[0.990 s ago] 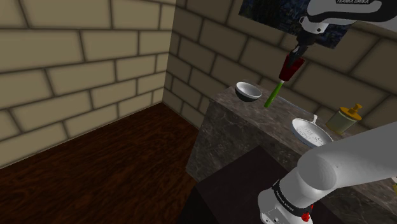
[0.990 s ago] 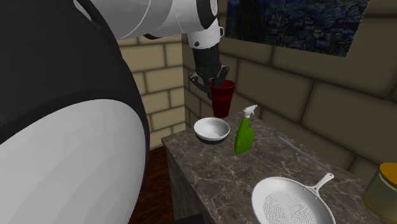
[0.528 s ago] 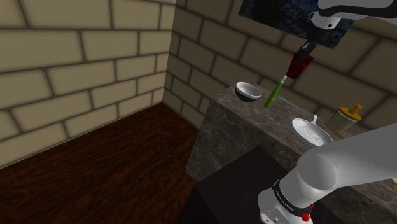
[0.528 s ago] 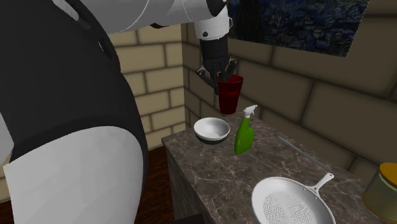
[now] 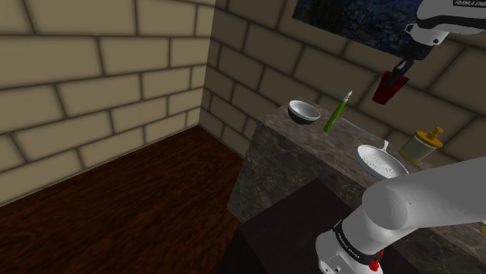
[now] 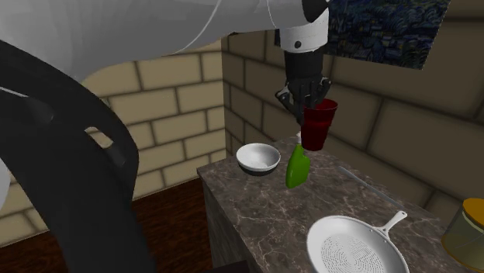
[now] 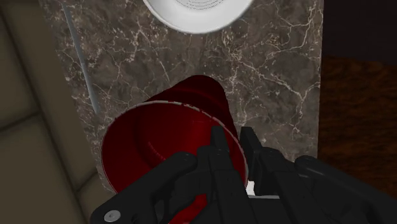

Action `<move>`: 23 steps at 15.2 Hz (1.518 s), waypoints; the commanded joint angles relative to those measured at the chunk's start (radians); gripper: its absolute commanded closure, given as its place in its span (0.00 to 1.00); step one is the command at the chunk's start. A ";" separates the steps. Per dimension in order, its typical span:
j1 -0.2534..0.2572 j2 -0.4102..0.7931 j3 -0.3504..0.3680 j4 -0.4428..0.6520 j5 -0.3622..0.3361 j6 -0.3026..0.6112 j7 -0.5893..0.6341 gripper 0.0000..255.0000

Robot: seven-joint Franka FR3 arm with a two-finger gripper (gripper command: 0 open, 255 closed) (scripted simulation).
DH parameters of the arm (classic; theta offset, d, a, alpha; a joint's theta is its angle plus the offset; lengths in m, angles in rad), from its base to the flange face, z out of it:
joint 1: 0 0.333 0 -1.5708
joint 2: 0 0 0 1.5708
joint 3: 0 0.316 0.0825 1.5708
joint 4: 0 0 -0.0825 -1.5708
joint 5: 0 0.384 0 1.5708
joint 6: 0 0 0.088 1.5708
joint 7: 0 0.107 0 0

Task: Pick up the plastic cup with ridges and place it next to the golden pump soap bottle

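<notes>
Wrist view: hand (image 7: 232,145) grips the red cup (image 7: 162,137) over the marbled counter (image 7: 273,63).

A home kitchen: marble counter (image 6: 260,203) bearing bowl (image 6: 258,158), frying pan (image 6: 355,248), spray bottle (image 6: 295,169).

The cup (image 6: 318,130) is dark red with ridges. It hangs in the air, mouth up, its rim pinched by the gripper (image 7: 232,143). The bottle (image 5: 423,146) is yellow-gold with a pump. It stands upright on the counter (image 6: 260,205), well apart from the cup.
</notes>
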 commanded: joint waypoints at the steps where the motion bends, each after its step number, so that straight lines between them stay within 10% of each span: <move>1: -0.014 -0.006 -0.038 0.003 -0.009 0.005 -0.052 1.00; 15: -0.046 0.083 -0.362 0.153 0.017 0.032 -0.425 1.00; 23: 0.033 0.335 -0.732 0.344 0.255 0.044 -0.755 1.00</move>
